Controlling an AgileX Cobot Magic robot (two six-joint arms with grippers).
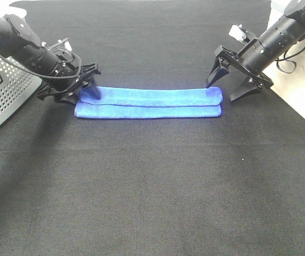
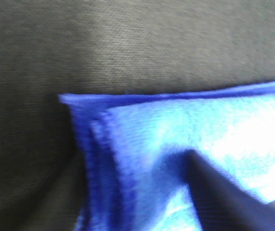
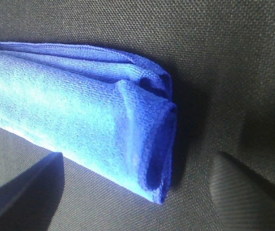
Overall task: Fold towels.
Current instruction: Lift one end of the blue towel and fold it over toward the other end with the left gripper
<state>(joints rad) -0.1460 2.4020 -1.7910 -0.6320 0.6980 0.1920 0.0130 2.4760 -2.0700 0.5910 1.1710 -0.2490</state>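
Observation:
A bright blue towel (image 1: pixel 148 102) lies folded into a long narrow strip on the black table cover, slightly behind the middle. My left gripper (image 1: pixel 80 97) is at the strip's left end with its jaws apart. One finger (image 2: pixel 224 197) rests on top of the fuzzy cloth (image 2: pixel 176 139), and the other sits off the towel's left edge. My right gripper (image 1: pixel 221 92) stands wide open at the right end. In the right wrist view its dark fingers (image 3: pixel 27 192) flank the rolled towel end (image 3: pixel 128 130) without touching it.
A grey perforated basket (image 1: pixel 3 96) stands at the left edge, under the left arm. A white surface (image 1: pixel 304 101) borders the black cover (image 1: pixel 152 186) on the right, under the right arm.

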